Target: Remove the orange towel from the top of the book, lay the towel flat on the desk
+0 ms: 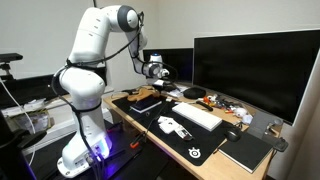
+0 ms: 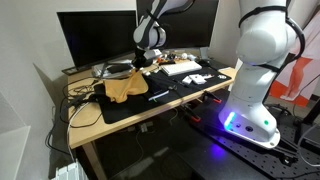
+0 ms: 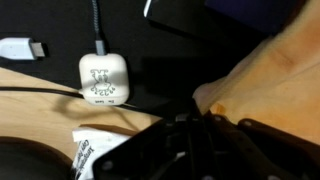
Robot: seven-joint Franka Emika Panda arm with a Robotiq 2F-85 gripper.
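gripper: your gripper [image 2: 141,62] is hanging low over the desk, right at the towel's far edge. In the wrist view its dark fingertips [image 3: 200,122] are sitting pressed together, so the jaws are closed.

grip: the cloth's edge is reaching down to the fingertips in the wrist view, but I can't tell if a fold is actually pinched between them (too dark and blurry down there).

towel: the orange towel [image 2: 124,88] is lying crumpled in a loose heap on the black desk mat [image 2: 150,108], in front of the monitor [image 2: 95,35] and toward the end of the desk away from the robot's base [image 2: 255,110]. It's filling the right side of the wrist view [image 3: 275,65].

book: it's lying right beside the towel. It's reading as dark against the mat.

arm: you're reaching it over from the base and bending it down at the wrist in both exterior views [image 1: 100,45].

neighbours: a white keyboard [image 1: 197,117] is lying on the mat well apart from the towel, on the gripper's other side. A white object with black marks [image 1: 172,127] is sitting just beside the keyboard.

wrist extras: a small white charger [image 3: 104,78] is sitting at the mat's edge with a cable running up from it, and bare wooden desk [image 3: 30,100] is showing beside it.
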